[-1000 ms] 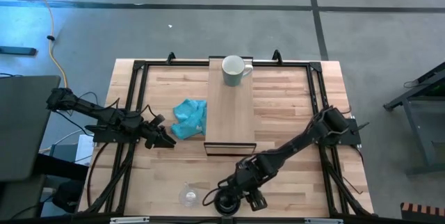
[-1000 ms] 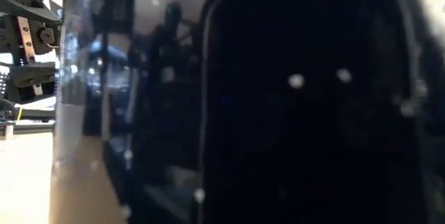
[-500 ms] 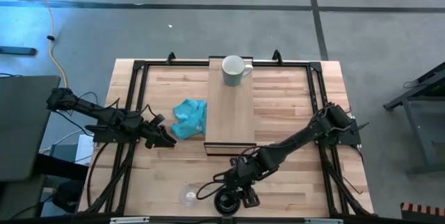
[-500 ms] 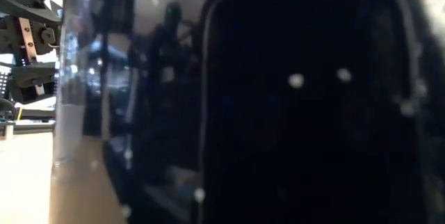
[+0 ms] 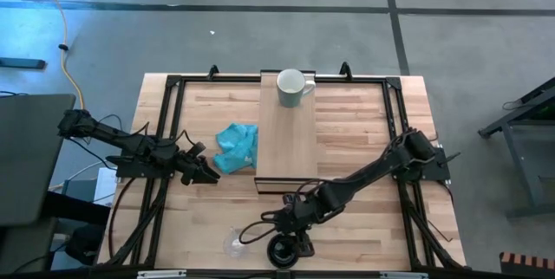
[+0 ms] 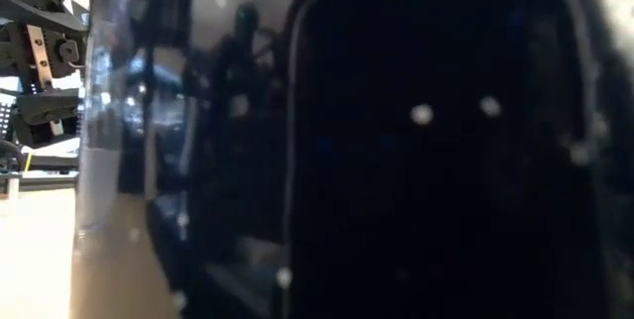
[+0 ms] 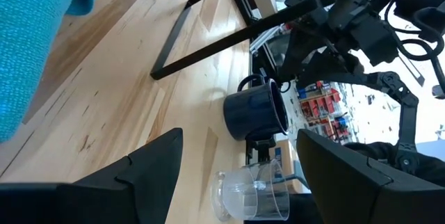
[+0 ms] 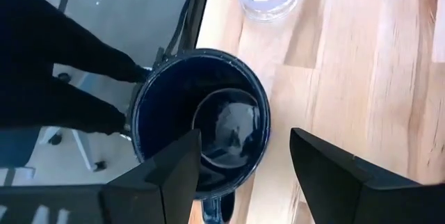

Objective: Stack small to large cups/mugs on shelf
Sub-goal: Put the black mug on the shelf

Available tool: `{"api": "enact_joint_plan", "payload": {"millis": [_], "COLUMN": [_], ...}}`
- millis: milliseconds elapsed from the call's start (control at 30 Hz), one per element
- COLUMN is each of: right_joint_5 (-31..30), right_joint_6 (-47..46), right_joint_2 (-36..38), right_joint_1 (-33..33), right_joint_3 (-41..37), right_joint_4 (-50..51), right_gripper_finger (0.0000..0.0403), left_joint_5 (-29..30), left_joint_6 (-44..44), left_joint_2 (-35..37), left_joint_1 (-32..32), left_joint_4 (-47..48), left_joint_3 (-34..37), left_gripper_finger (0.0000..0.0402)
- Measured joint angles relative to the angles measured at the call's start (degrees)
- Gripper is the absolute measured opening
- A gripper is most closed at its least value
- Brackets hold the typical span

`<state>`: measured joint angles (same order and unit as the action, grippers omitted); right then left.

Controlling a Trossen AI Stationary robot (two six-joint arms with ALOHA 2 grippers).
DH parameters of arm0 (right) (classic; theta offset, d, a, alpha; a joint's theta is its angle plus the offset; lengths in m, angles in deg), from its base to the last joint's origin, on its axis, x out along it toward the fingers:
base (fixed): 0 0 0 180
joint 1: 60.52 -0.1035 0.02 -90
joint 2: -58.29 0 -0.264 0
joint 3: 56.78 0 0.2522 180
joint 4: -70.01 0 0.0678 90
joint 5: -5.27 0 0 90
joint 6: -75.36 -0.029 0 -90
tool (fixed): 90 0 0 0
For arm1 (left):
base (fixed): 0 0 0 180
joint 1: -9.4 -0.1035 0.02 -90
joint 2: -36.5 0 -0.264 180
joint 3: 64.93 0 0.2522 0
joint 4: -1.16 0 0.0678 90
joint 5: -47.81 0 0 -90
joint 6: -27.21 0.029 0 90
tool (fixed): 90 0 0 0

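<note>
At the desk's near edge, the right gripper hovers with jaws open above the black mug, glass cup beside it, seemingly lining up a grasp, while the white mug already waits on the shelf and the left gripper idles open beside the teal cloth.

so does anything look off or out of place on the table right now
Nothing spilled or tipped. Two oddities: the black mug stands at the table's near edge, so close that it fills the low view, and a teal cloth lies crumpled beside the shelf.
</note>
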<state>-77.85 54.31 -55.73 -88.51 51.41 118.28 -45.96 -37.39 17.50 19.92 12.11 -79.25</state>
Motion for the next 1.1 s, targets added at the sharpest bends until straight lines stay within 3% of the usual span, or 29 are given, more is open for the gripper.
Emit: {"api": "enact_joint_plan", "payload": {"millis": [367,767,1100], "right_joint_5": [-0.3,-1.5,-2.4], "right_joint_6": [-4.6,-6.1,-7.2], "right_joint_2": [-2.4,-3.8,-4.3], "right_joint_1": [-0.7,-0.7,-0.5], "right_joint_3": [0.0,0.0,0.0], "right_joint_4": [-2.6,-3.9,-2.5], "right_gripper_finger": [0.0211,0.0163,0.0161], "left_joint_5": [-0.1,-0.6,-1.3], "left_joint_6": [-0.1,-0.2,-0.1], "left_joint_2": [0.0,0.0,0.0], "left_joint_1": [0.0,0.0,0.0], "left_joint_4": [0.5,1.2,1.4], "left_joint_3": [0.0,0.0,0.0], "left_gripper_finger": [0.0271,0.0271,0.0271]}}
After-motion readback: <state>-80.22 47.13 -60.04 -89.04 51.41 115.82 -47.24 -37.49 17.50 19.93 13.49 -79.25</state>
